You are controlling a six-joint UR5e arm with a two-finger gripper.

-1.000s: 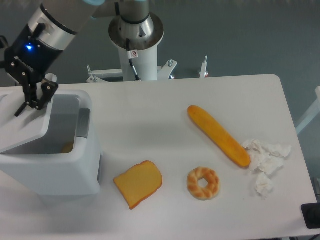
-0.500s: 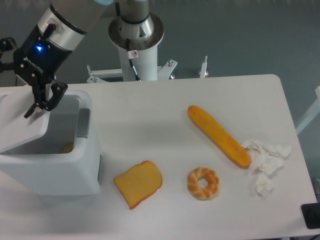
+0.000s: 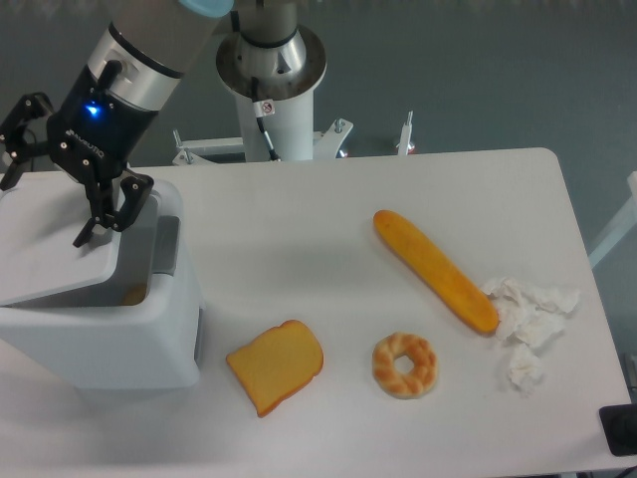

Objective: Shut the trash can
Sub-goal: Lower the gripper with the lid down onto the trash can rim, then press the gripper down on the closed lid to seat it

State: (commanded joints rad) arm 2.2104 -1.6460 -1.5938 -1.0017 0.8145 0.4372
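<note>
At the frame's left the trash can [image 3: 100, 319] sits with its lid [image 3: 55, 239] tilted partly open; the gripper [image 3: 98, 214] rests on it, fingers near together, holding nothing. Toast [image 3: 276, 365], doughnut [image 3: 405, 364], baguette [image 3: 435, 269] and crumpled tissue [image 3: 528, 319] lie rightward on the table [image 3: 299, 229]

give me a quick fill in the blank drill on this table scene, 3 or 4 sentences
1. The trash can stands at the ____ edge of the picture.
2. The ring-shaped pastry lies between the toast slice and the crumpled ____.
3. The long baguette touches the pile of white ____ at its lower end.
4. The claw hangs over the bin's ____, which is not fully down.

Missing words: left; tissue; tissue; lid
</note>
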